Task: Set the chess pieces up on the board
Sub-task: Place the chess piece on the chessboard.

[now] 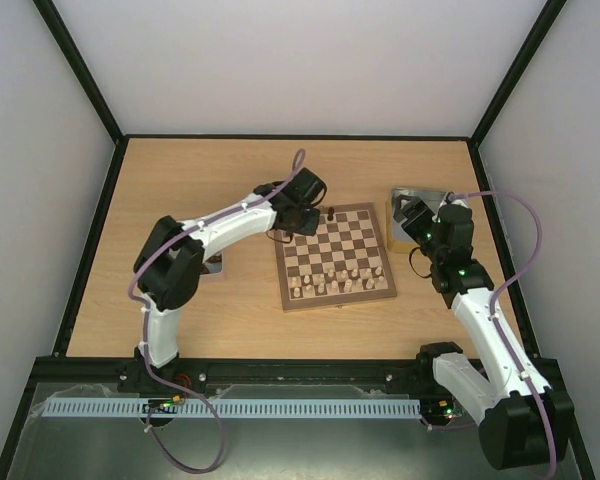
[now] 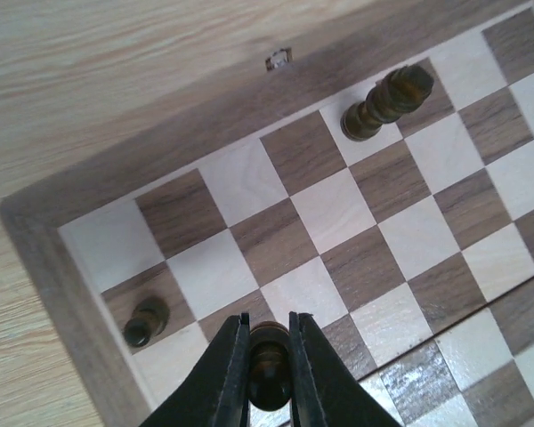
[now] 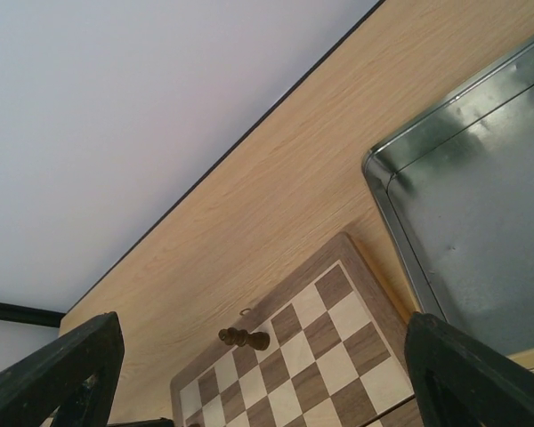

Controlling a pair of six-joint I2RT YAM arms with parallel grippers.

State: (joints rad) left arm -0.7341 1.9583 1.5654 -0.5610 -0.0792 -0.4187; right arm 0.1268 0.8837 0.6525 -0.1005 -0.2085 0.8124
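Note:
The board lies mid-table with pale pieces along its near rows. My left gripper hangs over the board's far-left corner. In the left wrist view this gripper is shut on a dark pawn, head towards the camera, just inside that corner. I cannot tell whether its base touches the board. Another dark pawn stands on a dark square by the left border. A tall dark piece stands on the far row. My right gripper is open and holds nothing.
A shiny metal tray sits just right of the board, under my right gripper. A second tray shows partly under the left arm. Black frame rails and pale walls border the wooden table.

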